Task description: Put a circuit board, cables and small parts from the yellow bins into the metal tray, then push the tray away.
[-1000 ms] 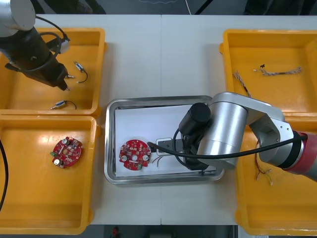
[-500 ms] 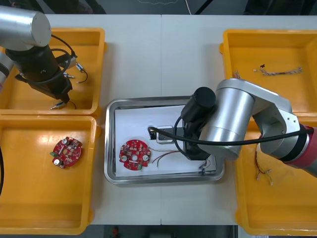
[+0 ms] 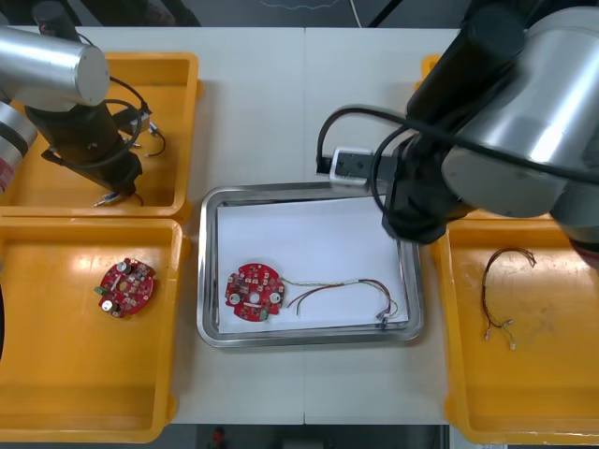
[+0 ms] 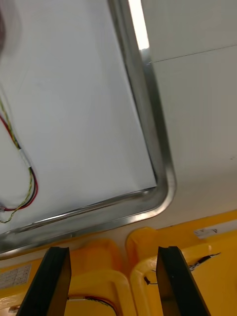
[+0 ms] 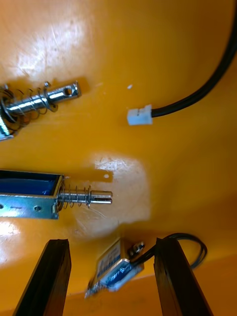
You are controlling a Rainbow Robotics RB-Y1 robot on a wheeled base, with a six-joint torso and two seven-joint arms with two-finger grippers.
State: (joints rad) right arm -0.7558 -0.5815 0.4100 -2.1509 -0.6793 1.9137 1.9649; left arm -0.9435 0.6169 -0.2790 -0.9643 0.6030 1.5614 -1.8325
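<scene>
Now the left jaws hang released over a slanting small metal part (image 5: 114, 269), the right jaws released above a corner of the metal tray (image 4: 150, 128).

A light table (image 3: 271, 103) spreads across the front view, smooth and pale, with a thin seam (image 3: 305, 112) running straight from its far edge toward the near one. Beyond the far edge lies dark floor (image 3: 234, 11) — a thin white cord (image 3: 355, 13) crosses it. Past the near edge sits a small red object (image 3: 217, 436) — too small to identify.
</scene>
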